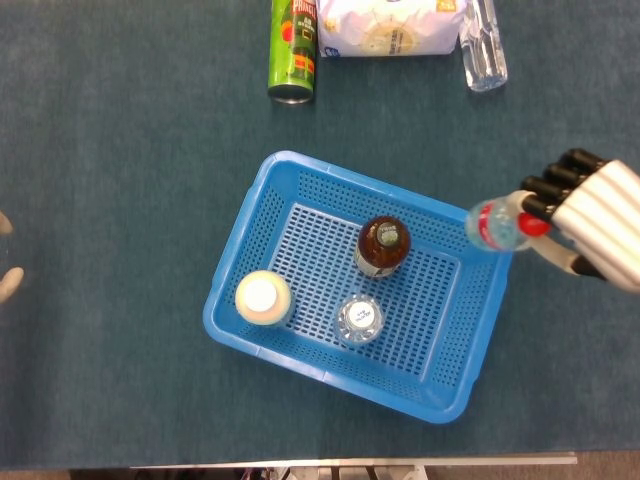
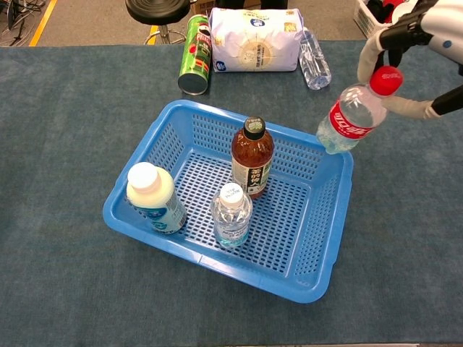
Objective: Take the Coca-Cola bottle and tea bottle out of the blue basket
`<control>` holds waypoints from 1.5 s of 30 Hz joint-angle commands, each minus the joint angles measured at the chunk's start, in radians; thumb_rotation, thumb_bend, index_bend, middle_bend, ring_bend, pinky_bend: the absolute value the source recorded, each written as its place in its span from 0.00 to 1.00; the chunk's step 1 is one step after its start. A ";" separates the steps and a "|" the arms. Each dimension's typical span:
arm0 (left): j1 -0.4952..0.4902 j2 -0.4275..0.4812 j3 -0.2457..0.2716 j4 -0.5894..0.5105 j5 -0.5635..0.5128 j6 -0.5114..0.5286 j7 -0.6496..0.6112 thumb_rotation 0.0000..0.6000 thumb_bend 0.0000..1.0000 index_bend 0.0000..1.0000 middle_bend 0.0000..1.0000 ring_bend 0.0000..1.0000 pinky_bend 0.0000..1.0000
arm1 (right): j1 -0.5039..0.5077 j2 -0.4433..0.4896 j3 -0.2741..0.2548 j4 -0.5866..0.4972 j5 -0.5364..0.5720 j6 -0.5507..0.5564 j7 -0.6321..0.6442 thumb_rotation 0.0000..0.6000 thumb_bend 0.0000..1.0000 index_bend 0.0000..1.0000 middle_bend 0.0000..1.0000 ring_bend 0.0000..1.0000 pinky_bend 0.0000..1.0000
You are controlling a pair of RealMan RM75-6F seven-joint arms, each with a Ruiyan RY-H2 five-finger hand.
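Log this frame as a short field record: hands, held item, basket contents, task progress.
right hand: holds the Coca-Cola bottle by its neck, lifted above the basket's right rim
left hand: only fingertips at the frame edge, state unclear
blue basket: tea bottle, white-capped milk bottle, small water bottle
progress: Coca-Cola bottle out, tea bottle not yet taken
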 commanded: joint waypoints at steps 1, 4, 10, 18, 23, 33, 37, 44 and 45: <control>-0.005 -0.003 -0.001 -0.005 -0.001 -0.005 0.009 1.00 0.14 0.45 0.38 0.39 0.57 | -0.039 0.018 -0.020 -0.005 -0.010 0.030 0.001 1.00 0.32 0.47 0.59 0.47 0.41; -0.009 -0.006 0.000 -0.007 -0.003 -0.012 0.016 1.00 0.14 0.46 0.38 0.38 0.57 | -0.073 0.024 -0.035 0.004 -0.013 0.054 0.007 1.00 0.32 0.47 0.59 0.47 0.41; -0.016 -0.015 0.000 -0.007 -0.010 -0.023 0.024 1.00 0.14 0.45 0.38 0.38 0.57 | -0.141 0.015 -0.062 0.041 -0.020 0.107 0.047 1.00 0.32 0.47 0.59 0.47 0.41; -0.017 -0.025 0.001 -0.003 -0.020 -0.027 0.026 1.00 0.14 0.46 0.38 0.38 0.57 | -0.202 0.010 -0.087 0.075 -0.016 0.141 0.114 1.00 0.32 0.47 0.59 0.47 0.41; -0.021 -0.033 0.001 0.009 -0.025 -0.034 0.018 1.00 0.14 0.46 0.38 0.38 0.57 | -0.238 -0.041 -0.103 0.131 0.000 0.139 0.145 1.00 0.32 0.47 0.59 0.47 0.41; -0.027 -0.034 0.000 0.010 -0.021 -0.034 0.016 1.00 0.14 0.49 0.38 0.38 0.57 | -0.247 -0.083 -0.100 0.198 -0.006 0.121 0.184 1.00 0.01 0.42 0.45 0.43 0.41; -0.027 -0.035 0.000 0.011 -0.022 -0.034 0.015 1.00 0.14 0.48 0.38 0.38 0.57 | -0.241 -0.076 -0.092 0.192 -0.020 0.122 0.195 1.00 0.00 0.29 0.35 0.37 0.41; -0.026 -0.033 0.002 0.011 -0.019 -0.029 0.009 1.00 0.14 0.48 0.38 0.38 0.57 | -0.228 -0.086 -0.065 0.195 -0.030 0.131 0.210 1.00 0.00 0.28 0.35 0.37 0.41; -0.026 -0.033 0.003 0.011 -0.019 -0.028 0.008 1.00 0.14 0.48 0.38 0.38 0.57 | -0.222 -0.091 -0.057 0.198 -0.031 0.129 0.212 1.00 0.00 0.28 0.35 0.37 0.41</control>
